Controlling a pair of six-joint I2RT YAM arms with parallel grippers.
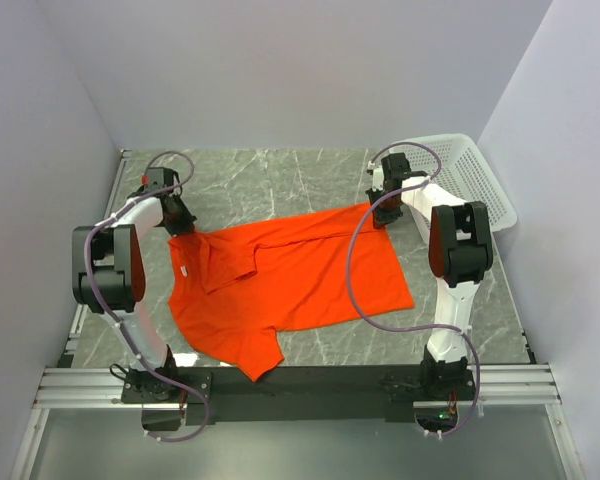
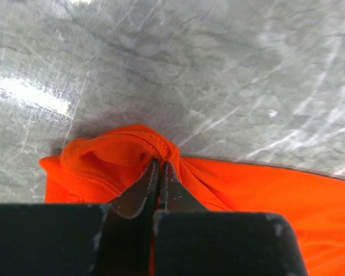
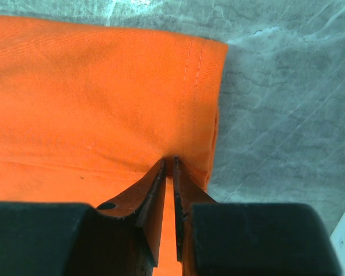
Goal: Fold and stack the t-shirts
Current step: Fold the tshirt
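An orange t-shirt lies spread on the grey marble table, one sleeve reaching the near edge. My left gripper is shut on the shirt's far left corner; in the left wrist view the pinched fabric bunches up around my left gripper. My right gripper is shut on the shirt's far right corner; in the right wrist view my right gripper pinches the hemmed edge of the shirt.
A white plastic basket stands at the far right, against the wall. Bare marble table lies beyond the shirt. White walls close in the left, back and right sides. A metal rail runs along the near edge.
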